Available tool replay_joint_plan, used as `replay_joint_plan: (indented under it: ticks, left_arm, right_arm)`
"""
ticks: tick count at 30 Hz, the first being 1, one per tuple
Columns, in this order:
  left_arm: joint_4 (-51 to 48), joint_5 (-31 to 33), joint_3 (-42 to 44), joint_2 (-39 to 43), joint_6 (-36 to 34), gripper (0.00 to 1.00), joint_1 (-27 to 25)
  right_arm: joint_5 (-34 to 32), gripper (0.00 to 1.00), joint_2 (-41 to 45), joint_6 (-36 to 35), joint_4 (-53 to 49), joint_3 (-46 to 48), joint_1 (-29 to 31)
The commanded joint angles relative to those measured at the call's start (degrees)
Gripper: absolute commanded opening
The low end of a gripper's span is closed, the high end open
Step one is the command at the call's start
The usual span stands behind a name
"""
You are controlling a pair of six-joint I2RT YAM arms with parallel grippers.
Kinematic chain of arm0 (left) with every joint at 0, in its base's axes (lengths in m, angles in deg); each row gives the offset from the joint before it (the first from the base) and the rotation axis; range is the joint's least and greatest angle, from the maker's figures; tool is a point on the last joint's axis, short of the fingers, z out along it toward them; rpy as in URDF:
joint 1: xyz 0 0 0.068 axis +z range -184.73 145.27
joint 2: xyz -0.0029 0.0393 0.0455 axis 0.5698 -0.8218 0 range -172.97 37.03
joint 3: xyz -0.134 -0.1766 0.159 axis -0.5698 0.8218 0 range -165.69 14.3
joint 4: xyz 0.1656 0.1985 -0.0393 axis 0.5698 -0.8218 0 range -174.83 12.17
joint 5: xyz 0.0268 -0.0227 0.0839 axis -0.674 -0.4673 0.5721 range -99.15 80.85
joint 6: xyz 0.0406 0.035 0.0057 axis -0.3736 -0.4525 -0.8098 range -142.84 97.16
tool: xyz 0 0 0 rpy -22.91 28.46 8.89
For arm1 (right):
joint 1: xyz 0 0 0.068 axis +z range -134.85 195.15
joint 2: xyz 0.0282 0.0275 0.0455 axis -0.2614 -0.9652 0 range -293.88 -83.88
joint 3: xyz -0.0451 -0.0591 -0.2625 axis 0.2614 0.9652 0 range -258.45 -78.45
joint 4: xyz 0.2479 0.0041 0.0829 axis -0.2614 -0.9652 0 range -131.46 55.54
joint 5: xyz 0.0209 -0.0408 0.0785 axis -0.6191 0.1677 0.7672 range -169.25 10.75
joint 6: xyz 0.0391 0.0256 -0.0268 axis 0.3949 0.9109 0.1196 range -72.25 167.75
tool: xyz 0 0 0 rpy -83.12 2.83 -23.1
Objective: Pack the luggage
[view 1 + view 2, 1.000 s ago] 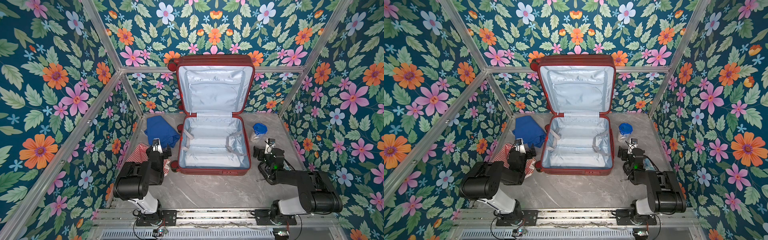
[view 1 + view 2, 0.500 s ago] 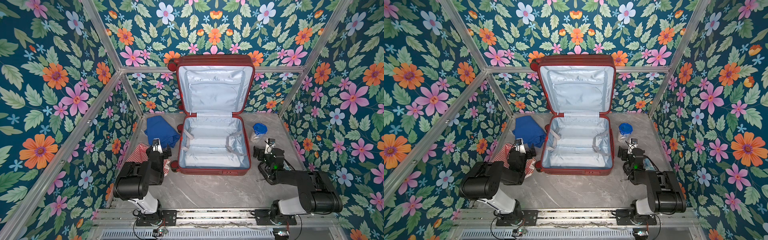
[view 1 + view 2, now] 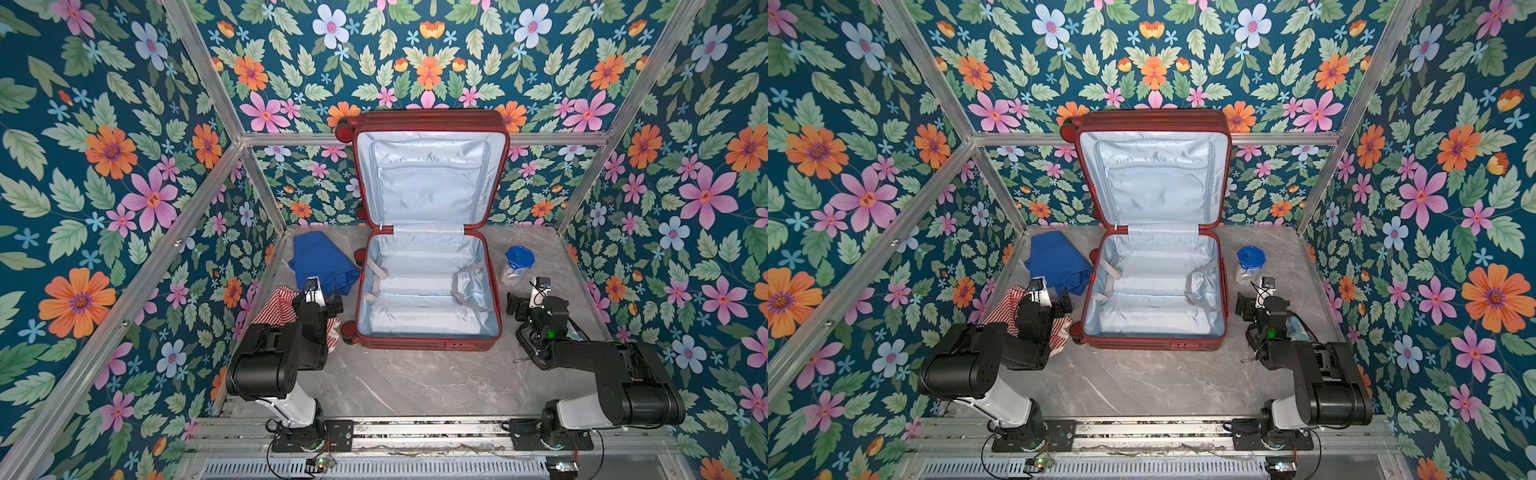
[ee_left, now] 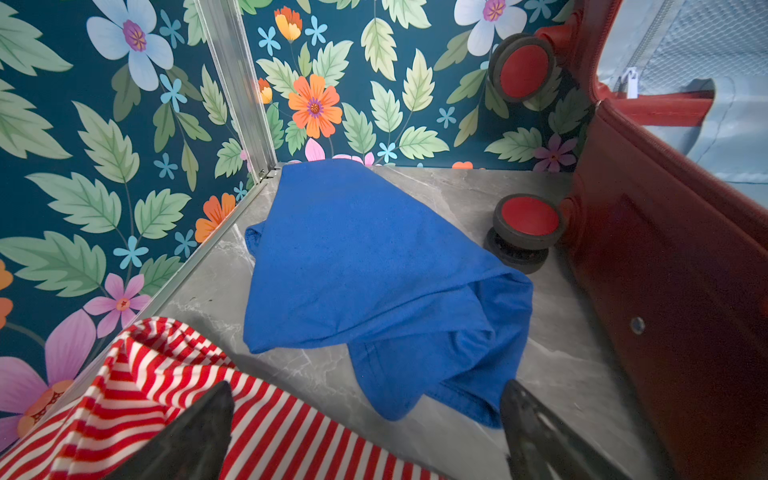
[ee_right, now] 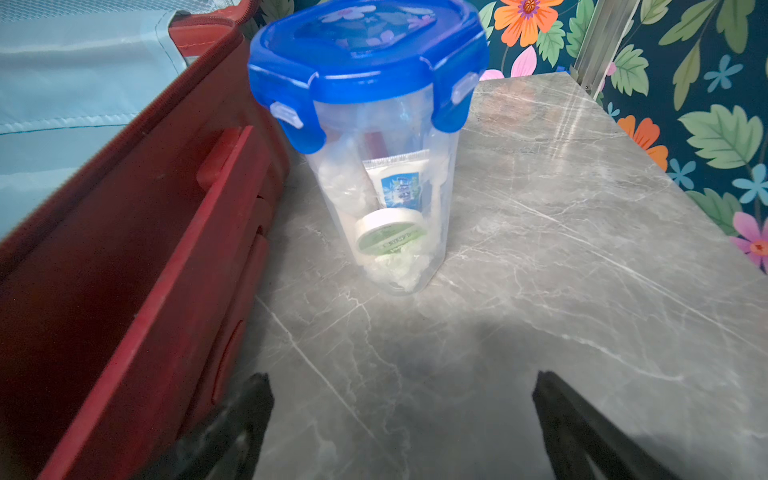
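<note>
Standing open on the grey marble-patterned tabletop point(image 4: 415, 199), the large dark-red hard-shell suitcase point(image 4: 665, 270) shows in the left wrist view as a side wall with a red-capped caster wheel point(image 4: 528, 216) low on it, and just beside that wheel lies a crumpled blue cloth point(image 4: 374, 270); the left gripper point(image 4: 368, 386) has its two black fingers point(image 4: 199, 428) spread wide with nothing between them, one finger over a red-and-white striped cloth point(image 4: 145, 374), the other near the blue cloth's edge. In the right wrist view the right gripper point(image 5: 401, 380) is also spread wide and holds nothing, its fingers above bare tabletop, and ahead of it a clear plastic container with a blue clip-on lid point(image 5: 374, 145) stands upright just beside the suitcase's outer wall, small toiletries point(image 5: 390, 232) visible inside. In both top views the suitcase point(image 3: 428, 343) sits at the centre of the frame, its base flat on the tabletop and its lid upright before the flowered back wall point(image 3: 540, 183), the pale silvery-blue lining point(image 3: 428, 291) showing in both halves; the blue cloth lies left of the base, the striped cloth at its lower left under the left arm point(image 3: 270, 365), and the container to the right, apart from the right gripper.
</note>
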Motion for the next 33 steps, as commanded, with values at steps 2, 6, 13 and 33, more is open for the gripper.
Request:
replay_joint_plan:
  ticks: [2, 6, 13, 33]
  left_arm:
    - [1.55, 0.04, -0.09, 0.17, -0.42, 1.00, 0.11]
    - [1.46, 0.04, -0.18, 0.05, -0.37, 1.00, 0.11]
    - [1.75, 0.03, 0.08, 0.18, -0.34, 1.00, 0.20]
    - [-8.39, 5.08, 0.79, 15.73, 1.45, 1.00, 0.11]
  right_arm:
    - [-0.02, 0.99, 0.01, -0.04, 1.69, -0.22, 0.00]
    - [-0.03, 0.99, -0.05, 0.04, 1.76, -0.24, 0.00]
    - [-0.11, 0.99, 0.09, -0.10, 1.89, -0.14, 0.04]
    - [-4.06, 0.99, 18.69, 2.01, -11.53, 0.79, 0.05]
